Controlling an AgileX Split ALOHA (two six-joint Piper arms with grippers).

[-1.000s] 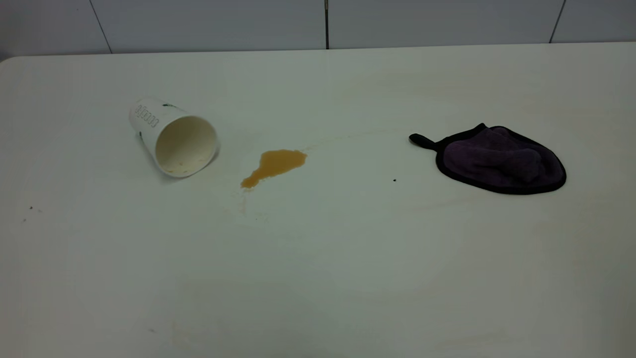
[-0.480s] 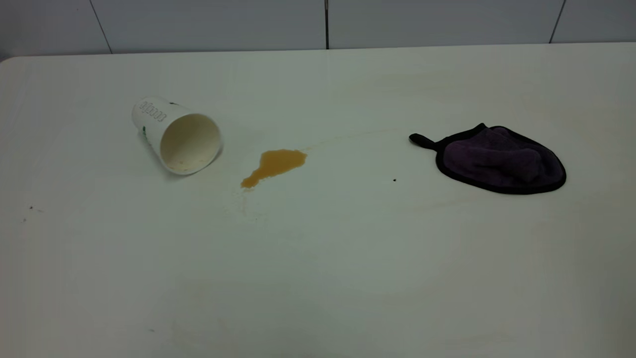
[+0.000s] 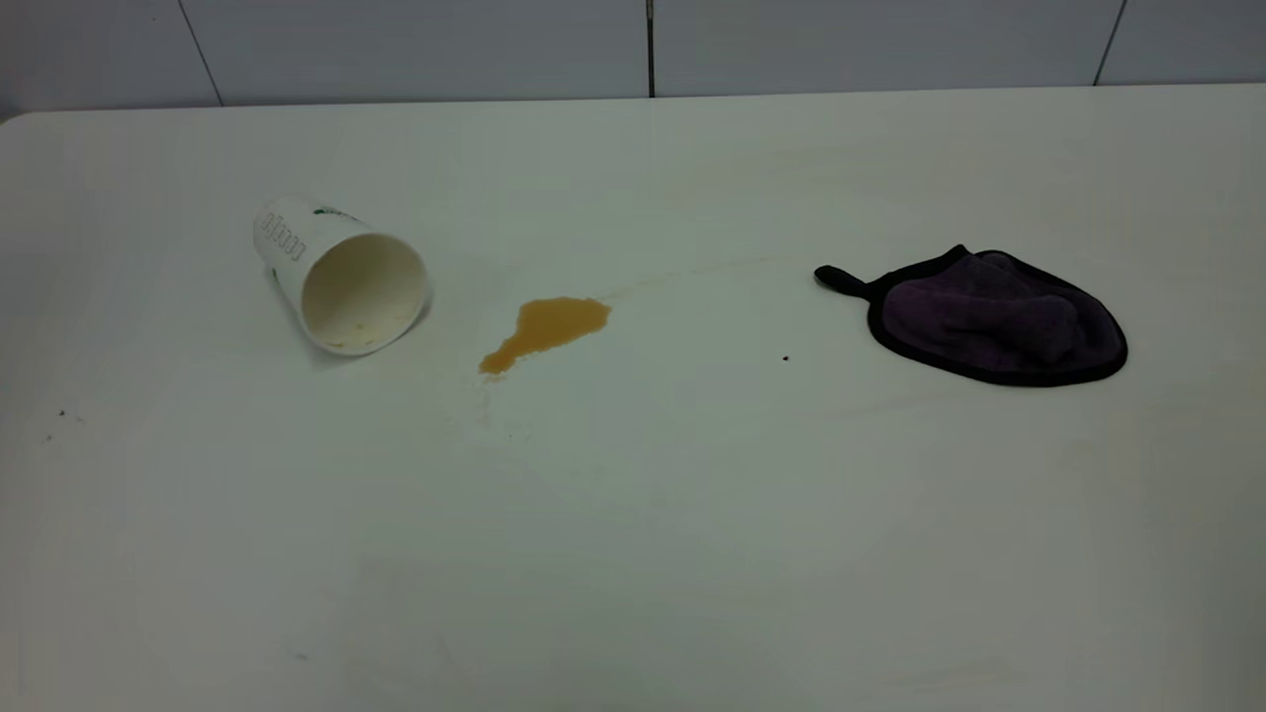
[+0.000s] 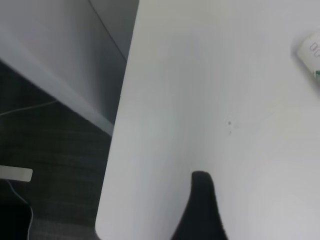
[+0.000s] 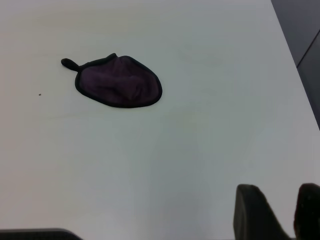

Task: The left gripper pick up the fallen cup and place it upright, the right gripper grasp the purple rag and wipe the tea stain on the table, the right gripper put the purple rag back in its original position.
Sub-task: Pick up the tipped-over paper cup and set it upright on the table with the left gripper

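Two arms: neither over the work area.
Cup (image 3: 341,278): on its side near table (image 3: 633,554) left edge, mouth toward the tea stain (image 3: 545,329), well ahead of left gripper (image 4: 202,210).
Left jaws: cannot tell.
Right gripper (image 5: 280,210) jaws: apart, rag (image 5: 119,82) far.

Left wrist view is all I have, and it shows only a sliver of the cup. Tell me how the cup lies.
Observer: The cup lies on its side, its open mouth the end nearest the tea stain.
Operator: Report what sits beyond that stain.
Observer: The purple rag lies crumpled well to the stain's right, apart from it, with nothing holding it.
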